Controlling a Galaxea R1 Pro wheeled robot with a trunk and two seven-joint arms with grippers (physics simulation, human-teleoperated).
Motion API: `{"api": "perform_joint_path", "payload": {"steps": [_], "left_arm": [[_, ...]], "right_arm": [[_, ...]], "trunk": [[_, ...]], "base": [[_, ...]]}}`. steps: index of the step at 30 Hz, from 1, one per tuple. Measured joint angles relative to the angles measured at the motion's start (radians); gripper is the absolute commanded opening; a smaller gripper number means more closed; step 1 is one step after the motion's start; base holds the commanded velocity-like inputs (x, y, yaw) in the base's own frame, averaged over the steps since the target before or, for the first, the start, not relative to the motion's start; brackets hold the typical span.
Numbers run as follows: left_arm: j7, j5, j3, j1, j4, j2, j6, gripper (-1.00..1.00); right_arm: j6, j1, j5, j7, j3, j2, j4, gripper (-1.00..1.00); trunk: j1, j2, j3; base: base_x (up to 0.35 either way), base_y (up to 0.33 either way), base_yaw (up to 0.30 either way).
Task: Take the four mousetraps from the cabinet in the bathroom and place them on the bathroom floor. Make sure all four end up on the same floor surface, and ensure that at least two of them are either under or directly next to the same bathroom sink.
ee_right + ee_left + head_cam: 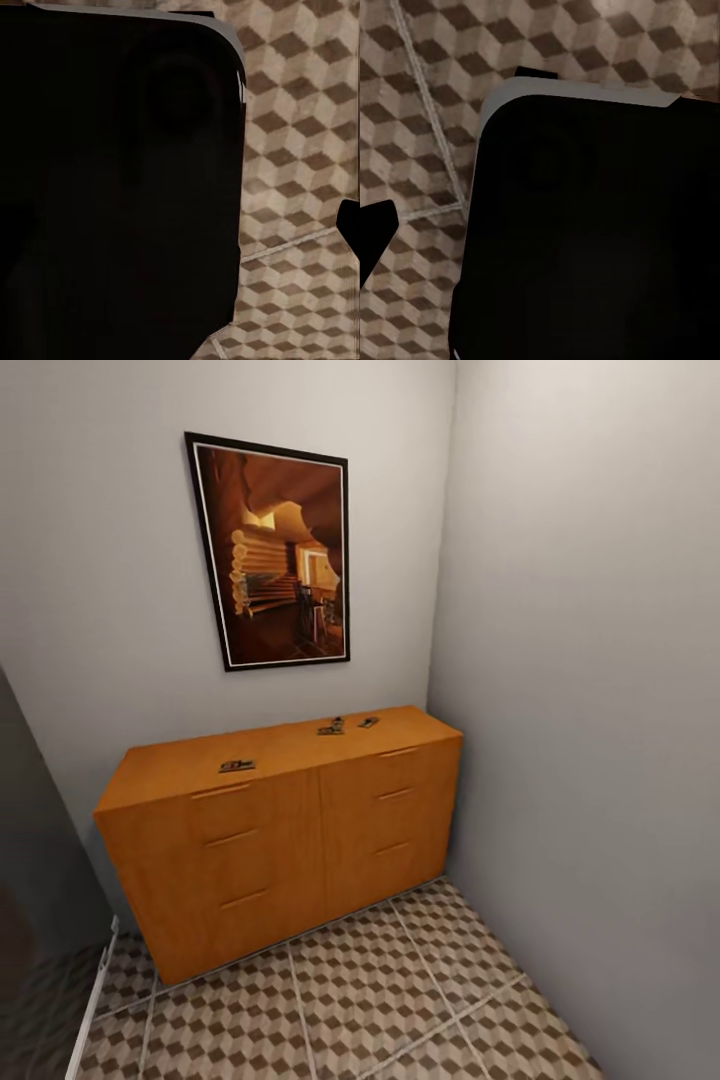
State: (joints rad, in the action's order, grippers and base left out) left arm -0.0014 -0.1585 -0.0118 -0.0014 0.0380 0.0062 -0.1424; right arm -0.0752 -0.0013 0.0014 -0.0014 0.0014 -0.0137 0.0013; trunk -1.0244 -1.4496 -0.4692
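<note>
Standing in the corner of the bathroom, the cabinet (285, 840) sits against the far wall under a framed picture (270, 550), and the mousetraps rest on its flat top. One mousetrap (237, 765) lies near the front edge toward the left; three more, two touching middle mousetraps (332, 727) and a right mousetrap (368, 722), lie close together farther back and to the right. I can make out all four from here.

They look like thin, light, stiff little boards, so weight should be no trouble. The trouble, I judge, is how flat they lie: a pincer would have to close across the short width at the board's edges, clear of the wire spring, which may snap or snag.

The bathroom floor (400, 1000) of cube-patterned tiles spreads in front of the cabinet, and both wrist views look down on it past a dark part of the robot. A dark tip shows at the edge of each wrist view, but whether either pincer is apart or together I cannot tell.
</note>
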Motion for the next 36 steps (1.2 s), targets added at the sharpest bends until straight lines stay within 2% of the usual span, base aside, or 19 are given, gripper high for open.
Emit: {"api": "perform_joint_path", "payload": {"steps": [10,21,36], "left_arm": [[0.0,0.0,0.0,0.0,0.0,0.0,0.0,1.0],[0.0,0.0,0.0,0.0,0.0,0.0,-0.001,1.0],[0.0,0.002,0.0,0.0,0.0,-0.001,-0.001,1.0]], "right_arm": [[0.0,0.0,0.0,0.0,0.0,0.0,0.0,1.0],[0.0,0.0,0.0,0.0,0.0,-0.001,0.0,1.0],[0.0,0.0,0.0,0.0,0.0,-0.002,0.0,1.0]], "trunk": [[0.0,0.0,0.0],[0.0,0.0,0.0],[-0.001,0.0,0.0]], "base": [[0.321,0.0,0.261],[0.246,0.0,0.026],[0.044,0.0,0.001]]}}
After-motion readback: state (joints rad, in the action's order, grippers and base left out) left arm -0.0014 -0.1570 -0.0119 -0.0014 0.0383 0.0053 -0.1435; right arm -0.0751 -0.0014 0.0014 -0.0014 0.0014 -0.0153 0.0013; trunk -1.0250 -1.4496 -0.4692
